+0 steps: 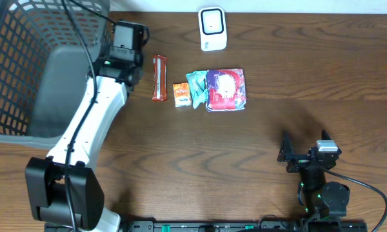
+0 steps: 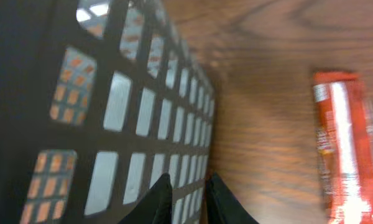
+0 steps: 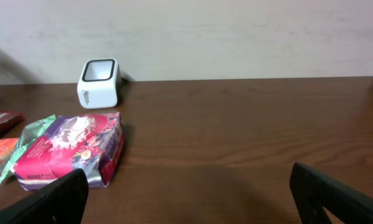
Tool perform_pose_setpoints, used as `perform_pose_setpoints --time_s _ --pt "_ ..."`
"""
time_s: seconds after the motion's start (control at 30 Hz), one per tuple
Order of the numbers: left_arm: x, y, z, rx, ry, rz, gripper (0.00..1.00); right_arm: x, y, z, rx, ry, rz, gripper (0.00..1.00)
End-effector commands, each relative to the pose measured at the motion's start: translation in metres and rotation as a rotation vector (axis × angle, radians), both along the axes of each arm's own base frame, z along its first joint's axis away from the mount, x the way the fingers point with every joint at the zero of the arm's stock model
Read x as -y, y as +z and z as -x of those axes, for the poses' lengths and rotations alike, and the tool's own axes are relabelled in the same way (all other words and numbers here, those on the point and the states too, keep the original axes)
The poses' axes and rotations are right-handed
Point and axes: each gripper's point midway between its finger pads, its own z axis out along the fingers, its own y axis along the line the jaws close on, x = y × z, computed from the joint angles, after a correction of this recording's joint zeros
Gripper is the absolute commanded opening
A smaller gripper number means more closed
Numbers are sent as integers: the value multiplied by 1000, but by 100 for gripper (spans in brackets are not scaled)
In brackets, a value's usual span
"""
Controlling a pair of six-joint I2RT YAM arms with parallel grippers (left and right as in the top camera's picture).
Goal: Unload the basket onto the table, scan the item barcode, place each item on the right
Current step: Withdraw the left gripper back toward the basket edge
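Wooden table (image 1: 309, 77) is carrying four packaged items in a row: one red bar (image 1: 158, 78), one orange packet (image 1: 181, 94), one green pouch (image 1: 197, 87) and one purple bag (image 1: 226, 89), with one white scanner (image 1: 212, 29) sitting behind them. One dark basket (image 1: 13, 58) is running off the left edge. Left gripper (image 2: 185, 198) is pinching the basket wall between its fingers, the blurred bar nearby. Right gripper (image 3: 189, 196) is standing wide, holding nothing.

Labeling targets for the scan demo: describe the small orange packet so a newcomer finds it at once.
Start at the white barcode scanner by the table's far edge, then drop to the row of snacks nearer the middle. The small orange packet lies second from the left, between the long red bar and the green pouch. It is the smallest item and the only orange one.
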Motion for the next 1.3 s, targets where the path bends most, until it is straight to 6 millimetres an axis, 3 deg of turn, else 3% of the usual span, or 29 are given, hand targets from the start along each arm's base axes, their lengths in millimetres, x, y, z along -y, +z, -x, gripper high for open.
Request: perform_pose_setpoints --time_s 0.0,0.23,0.5,0.9,1.07,1.27 --pt "-28 9 1 5 57 -41 19 1 -2 0 -3 -5 15 99" --pt "-36 0 -1 -10 35 72 19 1 -2 0 -3 -5 15 99" --pt "-48 7 -8 34 61 74 19 1 -2 0 -3 -5 15 99" --pt "-97 0 8 -10 169 70 19 1 -2 0 -3 -5 15 99" --pt "-95 1 8 -7 165 73 19 1 -2 0 -3 -5 15 99" --pt "-85 19 0 63 140 76 19 1 -2 0 -3 -5 15 99"
